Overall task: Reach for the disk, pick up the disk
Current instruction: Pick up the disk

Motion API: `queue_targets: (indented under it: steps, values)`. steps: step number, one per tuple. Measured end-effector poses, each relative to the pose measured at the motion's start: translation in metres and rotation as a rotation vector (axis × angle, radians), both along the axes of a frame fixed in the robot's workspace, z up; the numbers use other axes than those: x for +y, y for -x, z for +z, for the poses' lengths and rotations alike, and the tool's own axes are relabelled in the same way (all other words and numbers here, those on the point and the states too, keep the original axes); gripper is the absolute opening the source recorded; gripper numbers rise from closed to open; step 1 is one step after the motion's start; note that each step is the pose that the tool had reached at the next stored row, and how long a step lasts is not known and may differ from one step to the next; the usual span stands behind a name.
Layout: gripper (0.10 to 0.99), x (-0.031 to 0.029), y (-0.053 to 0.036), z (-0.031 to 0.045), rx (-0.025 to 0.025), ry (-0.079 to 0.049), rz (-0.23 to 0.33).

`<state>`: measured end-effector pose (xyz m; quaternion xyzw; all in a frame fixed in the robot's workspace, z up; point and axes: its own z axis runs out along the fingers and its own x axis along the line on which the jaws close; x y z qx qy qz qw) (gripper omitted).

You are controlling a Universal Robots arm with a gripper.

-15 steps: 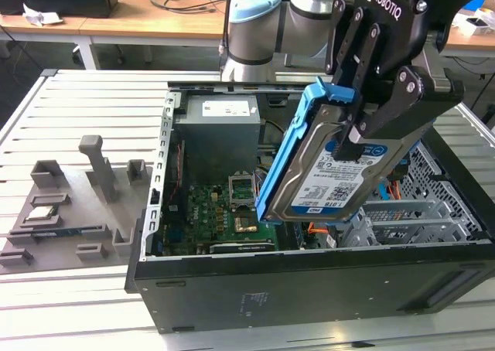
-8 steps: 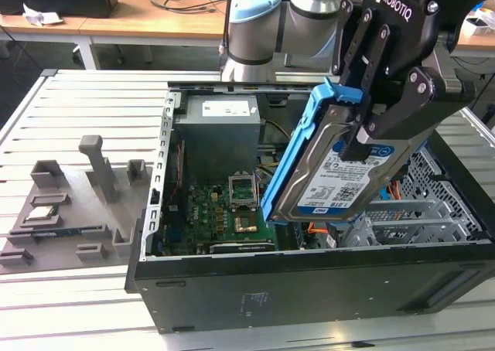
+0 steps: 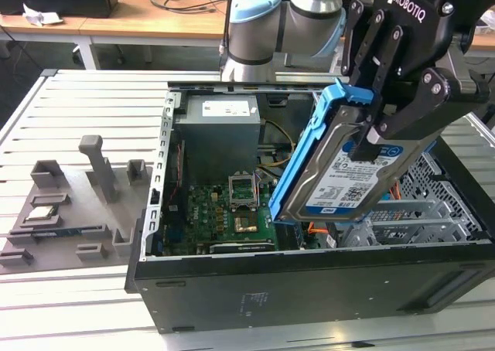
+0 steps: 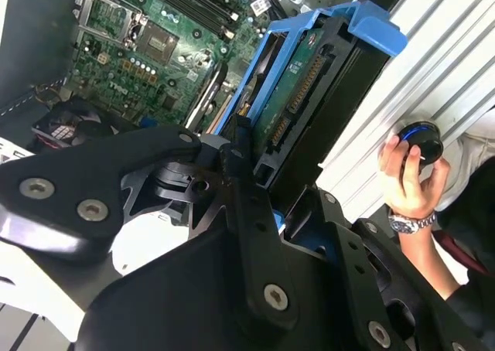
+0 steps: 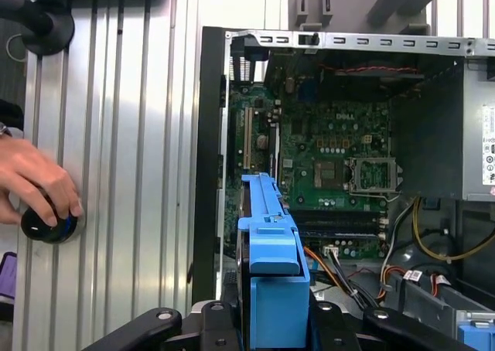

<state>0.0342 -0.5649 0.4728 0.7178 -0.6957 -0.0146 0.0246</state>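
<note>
A: Exterior view first. Where is the disk (image 3: pixel 346 164)?

B: Lifted clear above the open computer case (image 3: pixel 309 289), on the exterior view's right half. It hangs tilted, label side showing, blue rail (image 3: pixel 303 154) on its left edge.

A: Tool (image 3: pixel 373 131)?

B: Black fingers clamped on the disk across its upper part, one finger lying over the label. Firm grip, nothing else touching the disk.

A: What sits under it?

B: Green circuit board (image 3: pixel 224 212) on the case floor, grey power supply (image 3: pixel 219 134) at the far side. Silver drive cage (image 3: pixel 433 204) to the exterior view's right of the disk.

A: Outside the case?

B: Grey holder block (image 3: pixel 73 204) on the slatted desk (image 3: pixel 69 96), well apart to the exterior view's left.

A: Wrist views?

B: Both show the blue frame of the disk held edge-on between the black tool links, circuit board beyond it. A person's hand (image 5: pixel 35 185) rests on a round black knob (image 5: pixel 48 221) on the desk, outside the case wall. In the second wrist view the same hand (image 4: pixel 408 182) wears a wristwatch (image 4: pixel 408 223).
</note>
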Motion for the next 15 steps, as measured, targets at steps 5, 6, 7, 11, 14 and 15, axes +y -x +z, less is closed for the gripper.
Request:
queue_targets:
  steps: [5, 6, 7, 11, 14, 15]
  values:
    - [0.365, 0.0000, -0.0056, -0.0002, 0.0000, 0.000, 0.000]
    - [0.365, 0.0000, -0.0062, -0.0003, 0.0001, 0.000, 0.000]
    - [0.365, 0.0000, -0.0073, -0.0003, 0.0000, 0.000, 0.000]
    - [0.365, 0.0000, -0.0169, -0.0005, 0.0000, 0.000, 0.000]
    - [0.365, 0.0000, -0.0273, -0.0006, 0.0000, 0.000, 0.000]
    - [0.365, 0.0000, -0.0302, -0.0006, 0.0001, 0.000, 0.000]
